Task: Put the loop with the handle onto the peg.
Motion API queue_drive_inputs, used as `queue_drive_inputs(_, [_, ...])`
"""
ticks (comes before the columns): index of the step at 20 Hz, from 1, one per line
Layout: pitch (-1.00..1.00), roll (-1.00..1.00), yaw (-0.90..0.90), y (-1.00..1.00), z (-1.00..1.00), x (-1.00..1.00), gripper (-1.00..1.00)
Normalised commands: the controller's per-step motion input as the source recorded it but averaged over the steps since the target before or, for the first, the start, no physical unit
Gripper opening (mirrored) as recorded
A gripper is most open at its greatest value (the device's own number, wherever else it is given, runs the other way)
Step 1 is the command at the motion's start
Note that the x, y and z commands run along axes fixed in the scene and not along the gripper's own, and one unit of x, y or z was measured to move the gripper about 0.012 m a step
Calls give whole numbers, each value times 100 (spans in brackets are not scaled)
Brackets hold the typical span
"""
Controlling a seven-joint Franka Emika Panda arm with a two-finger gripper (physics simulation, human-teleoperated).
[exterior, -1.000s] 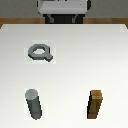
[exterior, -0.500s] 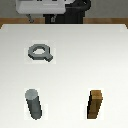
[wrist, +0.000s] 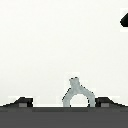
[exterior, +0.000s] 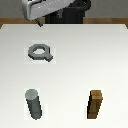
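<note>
Loop with the handle (exterior: 40, 52) lies flat on the white table (exterior: 75, 65): grey faceted ring, round hole, stub handle. Peg (exterior: 34, 103) stands upright nearer the table's front edge, well apart from it. Gripper (exterior: 39, 22) hangs high by the table's back edge; it's released.

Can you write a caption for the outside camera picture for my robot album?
Grey ring lies flat on the white table, with the peg and wooden block standing apart.
</note>
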Motion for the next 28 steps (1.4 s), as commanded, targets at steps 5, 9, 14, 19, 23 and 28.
queue_drive_inputs(5, [0,0,33,-20,-20,0,100])
queue_drive_inputs(9, [0,0,0,0,-100,0,100])
queue_drive_inputs(14, [0,0,0,0,-40,20,100])
queue_drive_inputs(19, [0,0,0,0,-60,0,100])
queue_drive_inputs(23, [0,0,0,0,-75,0,100])
queue_drive_inputs(28, [0,0,0,0,-40,0,-100])
